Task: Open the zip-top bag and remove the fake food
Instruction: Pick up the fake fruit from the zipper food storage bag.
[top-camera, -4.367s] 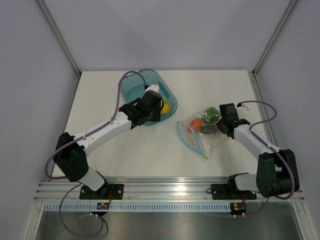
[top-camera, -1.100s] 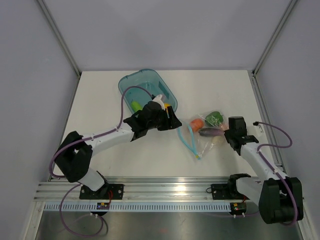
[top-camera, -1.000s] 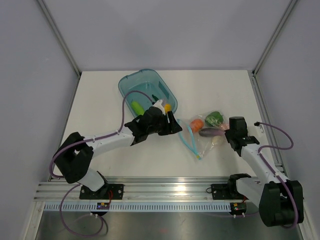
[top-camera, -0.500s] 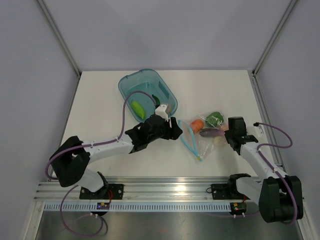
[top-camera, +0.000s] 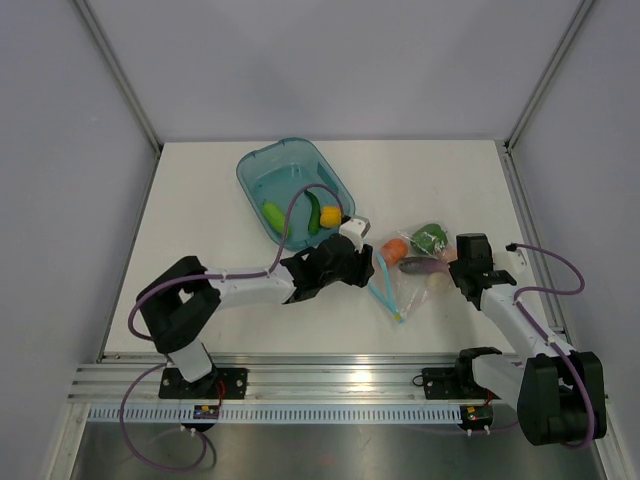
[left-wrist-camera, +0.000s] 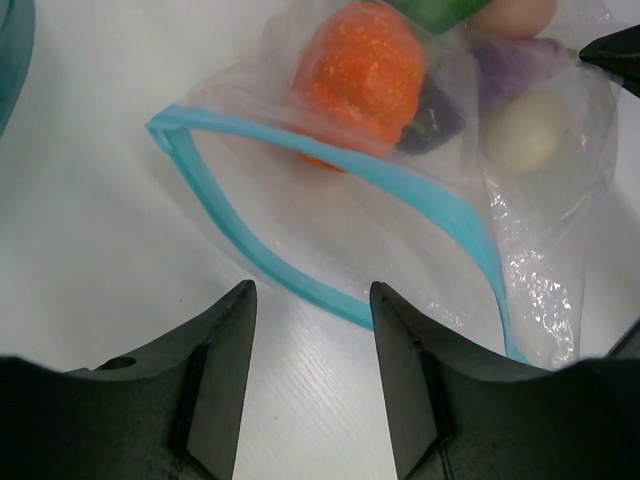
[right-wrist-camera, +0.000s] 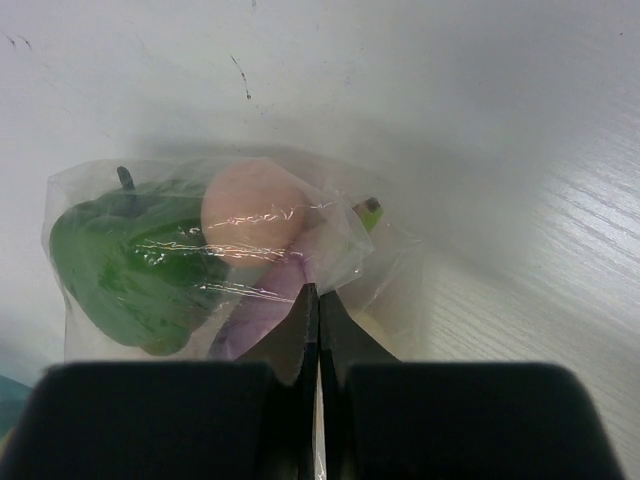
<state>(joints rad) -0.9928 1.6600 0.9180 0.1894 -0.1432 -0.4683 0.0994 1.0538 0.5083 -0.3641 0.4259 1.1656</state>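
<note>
The zip-top bag (top-camera: 405, 278) lies right of centre, its blue-teal zip strip (top-camera: 383, 285) gaping open toward the left. It holds an orange-red piece (top-camera: 394, 247), a green pepper (top-camera: 430, 237) and a purple eggplant (top-camera: 420, 264). My left gripper (top-camera: 366, 263) is open and empty just before the bag's mouth. In the left wrist view the gripper (left-wrist-camera: 310, 290) faces the strip (left-wrist-camera: 300, 275), the orange-red piece (left-wrist-camera: 360, 70) and a whitish piece (left-wrist-camera: 520, 135). My right gripper (top-camera: 453, 263) is shut on the bag's far end (right-wrist-camera: 345, 250), beside the pepper (right-wrist-camera: 120, 260).
A rigid teal tub (top-camera: 262, 165) stands at the back left of the bag, holding a green cucumber (top-camera: 273, 214), a dark green piece (top-camera: 313, 212) and a yellow lemon (top-camera: 330, 215). Grey walls close in the white table (top-camera: 200, 290) on three sides.
My left arm has swung from the tub down and right to the bag's open mouth, its gripper open. The right gripper has opened and shut again on the bag's far end.
</note>
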